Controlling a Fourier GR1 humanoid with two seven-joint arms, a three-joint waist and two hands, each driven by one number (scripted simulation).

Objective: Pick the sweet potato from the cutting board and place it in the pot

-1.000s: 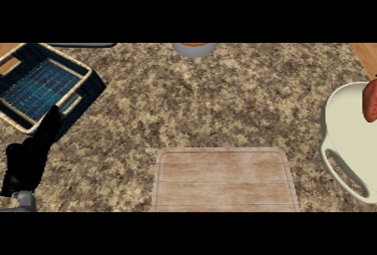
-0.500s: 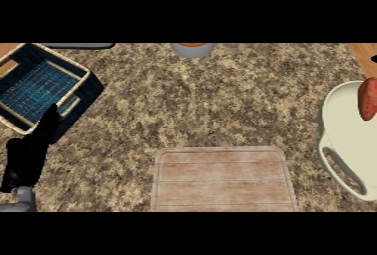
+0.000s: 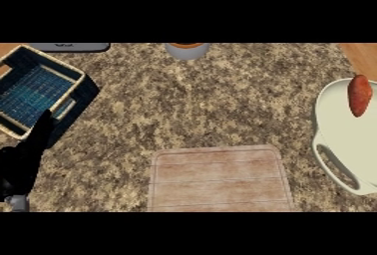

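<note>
The orange-red sweet potato (image 3: 359,95) lies inside the cream pot (image 3: 346,137) at the right edge of the head view, near the pot's far rim. The wooden cutting board (image 3: 218,178) sits bare at the bottom centre. My left hand (image 3: 23,162) rests at the lower left with straight fingers pointing up, holding nothing. My right hand does not show anywhere.
A dark basket with a tan rim (image 3: 44,89) and a blue mesh floor stands at the upper left, just beyond my left hand. A grey cup (image 3: 187,50) with an orange top sits at the counter's far edge. A grey object (image 3: 70,47) lies at the far left.
The sweet potato has come into fuller view, shifting left and slightly up in the view. The left hand has barely moved.
</note>
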